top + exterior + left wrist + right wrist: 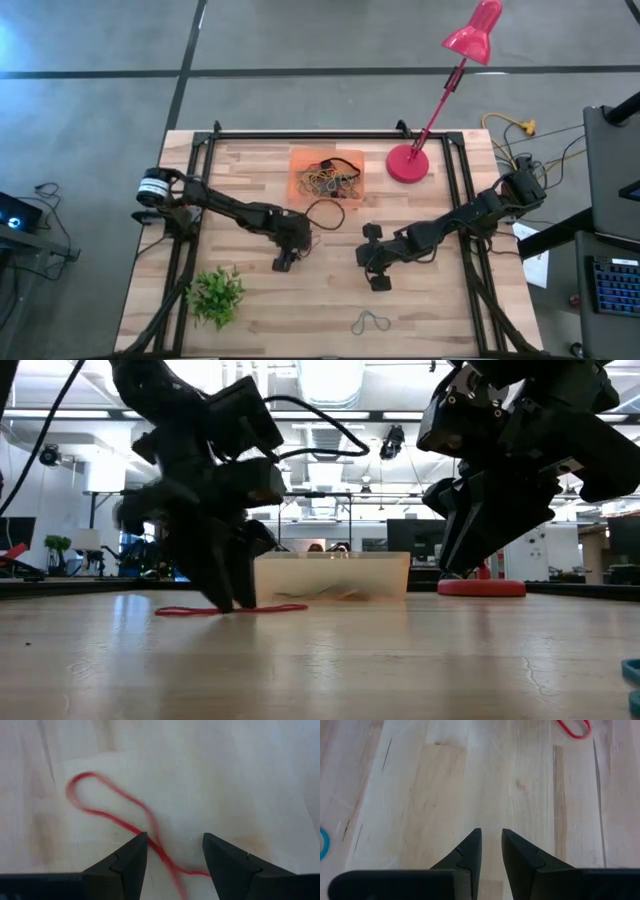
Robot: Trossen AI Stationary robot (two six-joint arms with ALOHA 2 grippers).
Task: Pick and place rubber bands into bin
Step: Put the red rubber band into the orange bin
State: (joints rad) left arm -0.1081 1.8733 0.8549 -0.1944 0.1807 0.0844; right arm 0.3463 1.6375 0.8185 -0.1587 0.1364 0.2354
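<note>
A red rubber band [122, 795] lies flat on the wooden table [440, 310], twisted into a long loop; the low view shows the band [270, 608] in front of the bin. My left gripper [175, 840] points down at it, open, its fingertips down at the table with one strand running between them. The orange bin [296, 160] at the far middle holds several tangled bands [328, 180]. My right gripper [491, 834] hangs over bare wood right of centre, open by a narrow gap, nothing between its fingers.
A grey-blue band lies near the front edge. A green plant [215, 295] stands front left, a red lamp base [408, 163] right of the bin.
</note>
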